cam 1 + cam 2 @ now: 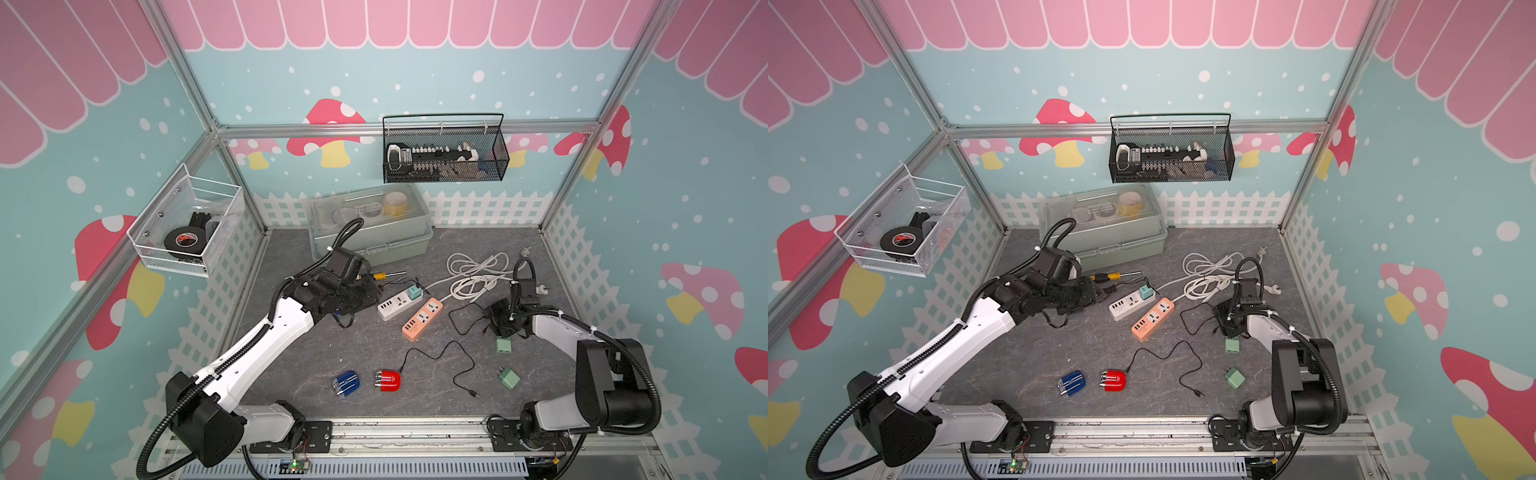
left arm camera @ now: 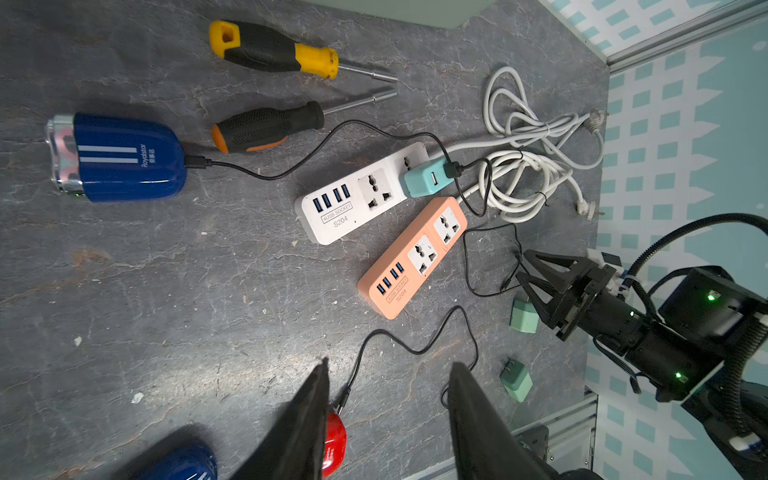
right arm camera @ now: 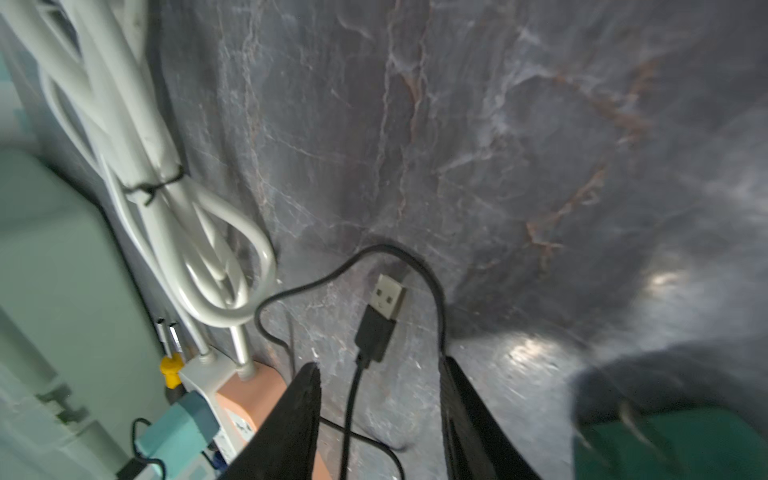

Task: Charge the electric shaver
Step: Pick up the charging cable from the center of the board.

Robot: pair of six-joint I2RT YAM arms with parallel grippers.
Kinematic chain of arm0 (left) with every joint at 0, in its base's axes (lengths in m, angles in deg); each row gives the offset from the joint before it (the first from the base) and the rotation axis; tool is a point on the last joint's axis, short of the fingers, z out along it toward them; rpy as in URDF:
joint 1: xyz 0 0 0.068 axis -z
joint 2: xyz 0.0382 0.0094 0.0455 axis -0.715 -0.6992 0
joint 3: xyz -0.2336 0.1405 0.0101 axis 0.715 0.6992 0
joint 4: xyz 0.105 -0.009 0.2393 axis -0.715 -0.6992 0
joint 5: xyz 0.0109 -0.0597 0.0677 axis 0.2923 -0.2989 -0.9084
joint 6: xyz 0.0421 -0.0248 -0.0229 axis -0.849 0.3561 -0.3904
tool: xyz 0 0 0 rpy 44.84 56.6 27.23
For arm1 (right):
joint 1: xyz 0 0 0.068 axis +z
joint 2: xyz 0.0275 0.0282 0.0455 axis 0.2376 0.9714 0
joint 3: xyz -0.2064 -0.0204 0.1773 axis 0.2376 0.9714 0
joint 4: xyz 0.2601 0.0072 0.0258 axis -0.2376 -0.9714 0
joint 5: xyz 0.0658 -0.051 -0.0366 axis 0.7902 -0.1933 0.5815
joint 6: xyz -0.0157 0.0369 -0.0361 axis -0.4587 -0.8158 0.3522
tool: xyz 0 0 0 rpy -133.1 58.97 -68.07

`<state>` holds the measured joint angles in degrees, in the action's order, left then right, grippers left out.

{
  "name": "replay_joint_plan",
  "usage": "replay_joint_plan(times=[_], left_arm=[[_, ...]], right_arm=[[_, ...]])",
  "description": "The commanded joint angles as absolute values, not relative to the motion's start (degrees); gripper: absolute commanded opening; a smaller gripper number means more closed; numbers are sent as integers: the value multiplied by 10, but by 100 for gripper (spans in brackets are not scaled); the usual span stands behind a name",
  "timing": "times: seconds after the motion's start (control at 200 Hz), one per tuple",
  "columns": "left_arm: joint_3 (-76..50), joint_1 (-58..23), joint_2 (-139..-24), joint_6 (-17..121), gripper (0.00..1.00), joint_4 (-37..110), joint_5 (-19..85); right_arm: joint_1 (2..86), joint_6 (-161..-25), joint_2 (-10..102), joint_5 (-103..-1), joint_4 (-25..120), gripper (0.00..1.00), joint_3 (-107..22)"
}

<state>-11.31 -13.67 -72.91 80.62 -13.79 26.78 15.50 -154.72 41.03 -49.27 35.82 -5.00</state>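
My right pincer (image 3: 380, 363), released, straddles a black cord (image 3: 351, 399) just behind its USB plug (image 3: 388, 297), flat on the table (image 3: 540, 124); the left pincer (image 2: 390, 363) hangs released, farther left. The red shaver (image 1: 388, 380) lies near, centre; clenching on cord alone risks slipping.

You're looking into a booth whose far wall (image 1: 374, 83), left wall (image 1: 62, 166) and right wall (image 1: 685, 208) carry a teal print with white dots, red and pink mushrooms, a pink scalloped band along the top and a white picket fence (image 1: 478, 208) along the bottom, all held in an aluminium frame (image 1: 291, 129). The worktop (image 1: 291, 365) is a dark grey, marble-veined slab, evenly lit, with a metal rail (image 1: 415, 432) along its near edge. You'll find a black mesh basket (image 1: 442, 116) hung on the far frame bar and a white wire basket (image 1: 141, 245) fixed to the left wall.
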Motion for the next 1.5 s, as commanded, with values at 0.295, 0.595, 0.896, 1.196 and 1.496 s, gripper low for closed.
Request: replay_joint_plan(times=[0.295,0.595,0.896,1.196,1.496], left_arm=[[-112,-133,-714,819,46,-133,270],[-120,-134,-719,821,46,-132,276],[-133,-133,-724,820,42,-127,284],[-183,-105,-754,831,50,-19,360],[-269,-67,-846,983,57,116,434]], right_arm=[[151,-1673,425,-476,443,45,-11],[137,-1693,473,-484,481,39,-10],[137,-1705,480,-481,501,3,-7],[169,-1675,299,-520,375,0,-92],[214,-1725,243,-584,462,0,-165]])
